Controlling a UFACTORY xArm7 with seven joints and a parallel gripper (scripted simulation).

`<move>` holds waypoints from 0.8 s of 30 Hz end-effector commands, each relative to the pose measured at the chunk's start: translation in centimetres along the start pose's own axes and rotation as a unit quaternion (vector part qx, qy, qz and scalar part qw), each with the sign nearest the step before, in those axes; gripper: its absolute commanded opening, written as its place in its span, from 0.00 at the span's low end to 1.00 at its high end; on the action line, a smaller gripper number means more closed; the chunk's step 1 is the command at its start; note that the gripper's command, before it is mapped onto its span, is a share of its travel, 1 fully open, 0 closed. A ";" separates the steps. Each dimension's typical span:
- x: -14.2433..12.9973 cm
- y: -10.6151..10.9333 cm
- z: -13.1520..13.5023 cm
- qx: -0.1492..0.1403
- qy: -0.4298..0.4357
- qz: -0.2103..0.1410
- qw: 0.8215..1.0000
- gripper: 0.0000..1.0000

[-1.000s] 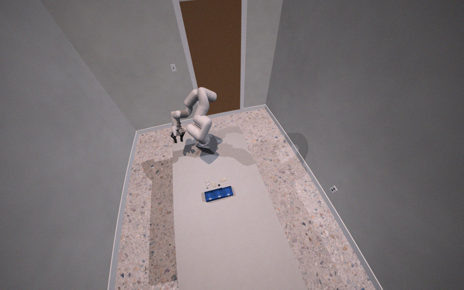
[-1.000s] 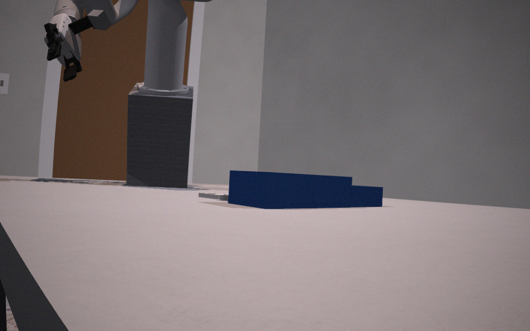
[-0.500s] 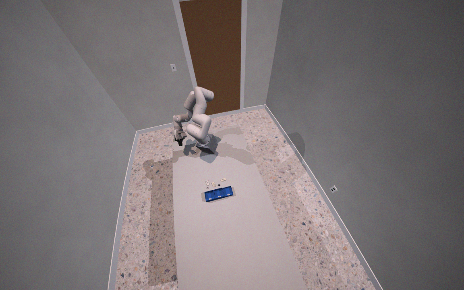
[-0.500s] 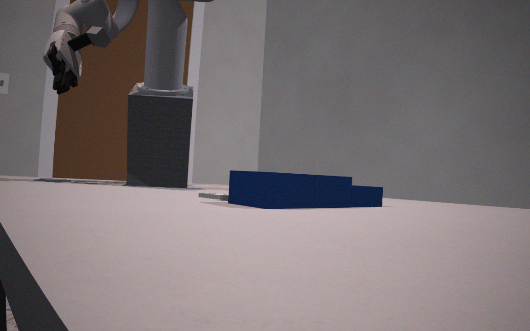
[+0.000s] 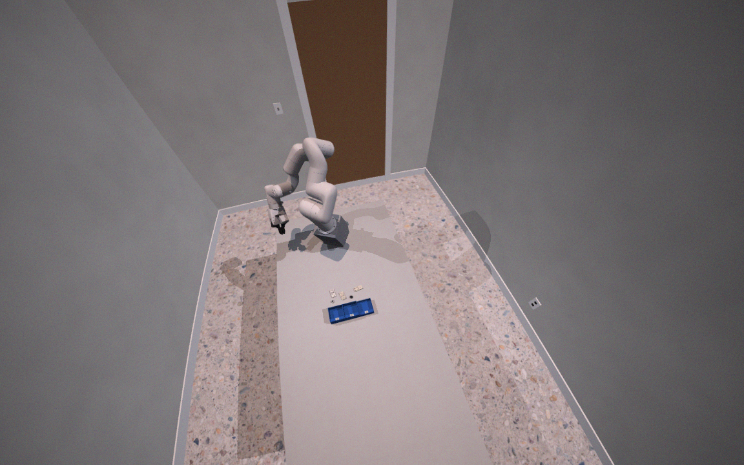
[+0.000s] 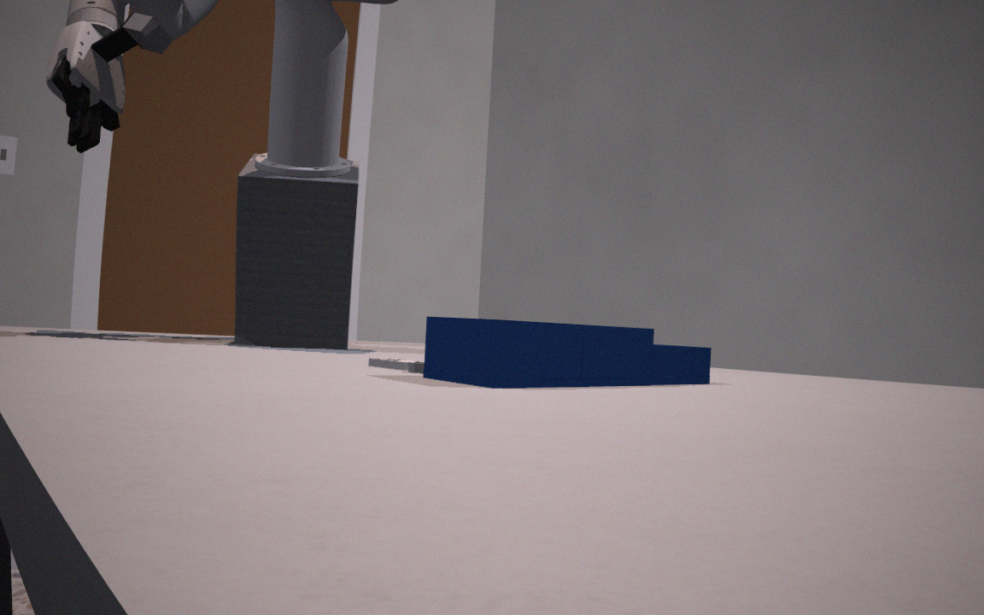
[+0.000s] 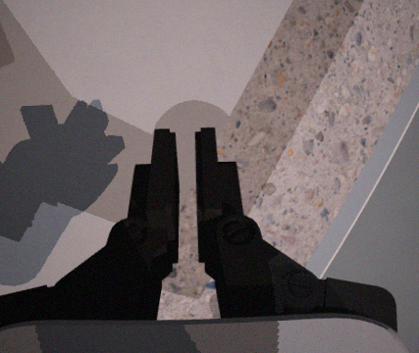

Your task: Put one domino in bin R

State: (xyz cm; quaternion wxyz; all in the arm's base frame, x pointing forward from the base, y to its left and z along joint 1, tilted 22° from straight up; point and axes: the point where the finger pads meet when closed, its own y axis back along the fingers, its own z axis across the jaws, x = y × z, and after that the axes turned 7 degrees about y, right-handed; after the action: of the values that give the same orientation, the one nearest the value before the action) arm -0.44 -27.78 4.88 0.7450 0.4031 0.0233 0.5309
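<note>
My gripper (image 5: 281, 230) (image 6: 86, 146) (image 7: 186, 157) is shut, with only a narrow empty gap between its black fingers. It hangs high near the arm's base, well away from the bins and the small things. Three joined blue bins (image 5: 358, 314) (image 6: 541, 355) stand in a row on the table; their labels are too small to read, so I cannot tell which is R. Behind them lie small cream pieces that look like dominoes: one (image 5: 332, 293) at the left, one (image 5: 342, 295) near the middle, and a pair (image 5: 358, 287) at the right.
A small dark thing (image 5: 351, 296) and another tiny thing (image 5: 332, 301) lie close behind the bins. A flat grey piece (image 6: 395, 365) shows partly behind the bins in the exterior view. The arm's dark base block (image 6: 293, 260) stands at the table's far end.
</note>
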 end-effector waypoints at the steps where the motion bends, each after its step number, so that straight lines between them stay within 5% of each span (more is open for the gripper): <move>1: -0.4 0.4 1.5 0.024 -0.018 -0.012 0.999 0.07; 24: 0.9 -0.6 9.6 0.102 -0.092 -0.081 0.987 0.07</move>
State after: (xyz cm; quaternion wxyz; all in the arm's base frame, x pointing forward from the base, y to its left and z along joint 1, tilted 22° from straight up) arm 3.65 -31.91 10.09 0.7380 0.5047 0.0364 0.4464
